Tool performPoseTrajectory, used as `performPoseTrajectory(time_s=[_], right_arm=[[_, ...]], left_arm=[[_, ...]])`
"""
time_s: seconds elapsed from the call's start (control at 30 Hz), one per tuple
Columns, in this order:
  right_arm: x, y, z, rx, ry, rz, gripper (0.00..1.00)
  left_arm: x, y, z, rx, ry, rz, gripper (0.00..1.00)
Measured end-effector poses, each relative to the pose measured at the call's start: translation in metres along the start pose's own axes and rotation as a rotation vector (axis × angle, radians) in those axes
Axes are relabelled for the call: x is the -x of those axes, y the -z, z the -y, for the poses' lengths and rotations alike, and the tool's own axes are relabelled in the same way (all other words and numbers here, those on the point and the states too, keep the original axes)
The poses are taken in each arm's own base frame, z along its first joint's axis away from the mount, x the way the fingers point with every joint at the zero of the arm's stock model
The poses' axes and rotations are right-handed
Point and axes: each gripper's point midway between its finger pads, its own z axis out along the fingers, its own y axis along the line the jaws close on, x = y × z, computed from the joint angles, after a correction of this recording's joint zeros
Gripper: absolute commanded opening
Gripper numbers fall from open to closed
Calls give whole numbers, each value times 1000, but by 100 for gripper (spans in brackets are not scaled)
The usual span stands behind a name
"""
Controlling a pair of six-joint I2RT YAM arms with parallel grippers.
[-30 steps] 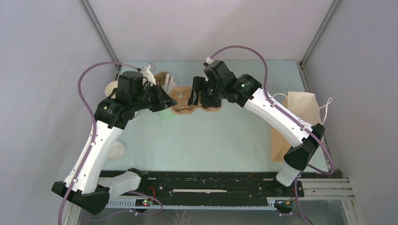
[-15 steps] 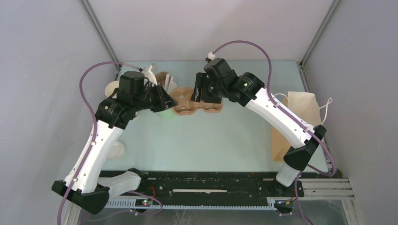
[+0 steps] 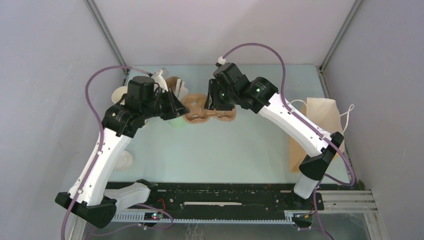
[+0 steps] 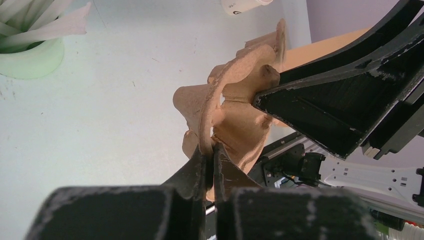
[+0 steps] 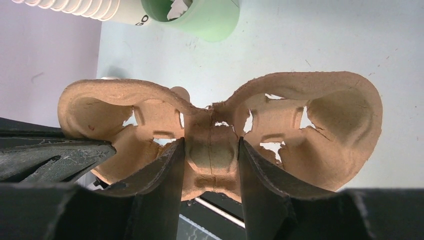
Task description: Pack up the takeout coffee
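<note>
Right gripper [image 5: 210, 157] clamping pulp carrier [image 5: 320, 125] at its centre bridge; left gripper [image 4: 209, 157] pinching its rim | paper cup [image 3: 125, 161] sitting lower left of top view, well apart | judging early: cup awaiting seating in carrier, paper bag [image 3: 312, 132] standing upright at right

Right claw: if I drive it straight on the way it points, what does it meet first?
The brown moulded-pulp cup carrier: the right claw clamps its centre bridge. Past that, probably the pale table, short of the pale green cup; depth is unclear.
</note>
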Motion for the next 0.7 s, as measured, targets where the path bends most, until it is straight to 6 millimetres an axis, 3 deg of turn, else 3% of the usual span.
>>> performPoseTrajectory(time_s=[0.2,0.37,0.47,0.6,0.7], right_arm=[[1,2,0,-8,15,6,43],[4,2,6,-32,36,26,43],[8,6,11,-54,55,46,43],[18,30,28,-98,81,94,43],[31,71,44,-112,80,176,43]], left_arm=[[-1,0,-1,3,0,-3,33],[-2,1,-2,8,-11,-10,63],[1,6,1,4,-21,0,74],[13,20,12,-27,-34,51,79],[17,29,23,-76,-38,86,80]])
